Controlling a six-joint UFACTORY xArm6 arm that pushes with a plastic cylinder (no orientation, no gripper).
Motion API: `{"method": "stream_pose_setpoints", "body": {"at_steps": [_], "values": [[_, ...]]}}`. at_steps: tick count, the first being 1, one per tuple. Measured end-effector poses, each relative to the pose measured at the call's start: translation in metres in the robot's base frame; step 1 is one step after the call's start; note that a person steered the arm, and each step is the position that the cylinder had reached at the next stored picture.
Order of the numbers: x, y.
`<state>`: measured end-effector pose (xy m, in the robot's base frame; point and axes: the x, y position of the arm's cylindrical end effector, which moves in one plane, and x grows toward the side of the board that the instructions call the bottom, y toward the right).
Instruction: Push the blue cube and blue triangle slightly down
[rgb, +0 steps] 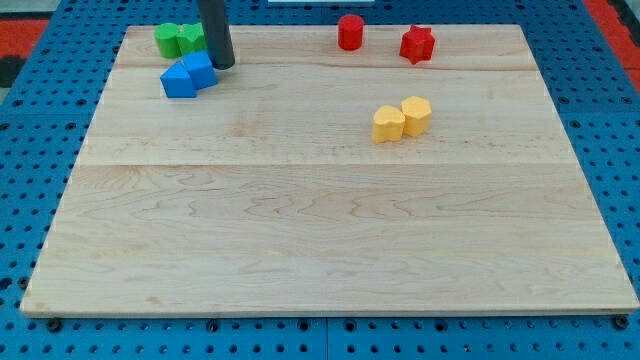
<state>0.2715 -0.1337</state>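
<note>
Blue cube (201, 69) and blue triangle (177, 81) touching, upper left of bench (320, 230); my tip (222, 65) just right of cube; no pincer fitted; downward push apparently pending.

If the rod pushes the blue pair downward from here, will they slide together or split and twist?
My tip sits at the upper right of the blue blocks, off-centre, so they probably twist or part rather than travel straight. They look rigid and low, so tipping seems unlikely. The smooth wooden board should let them slide easily.
</note>
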Motion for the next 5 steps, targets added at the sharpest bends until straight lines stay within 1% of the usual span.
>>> {"method": "stream_pose_setpoints", "body": {"at_steps": [2, 3, 5], "values": [[-0.005, -0.009], [-0.005, -0.029], [0.012, -0.043]]}}
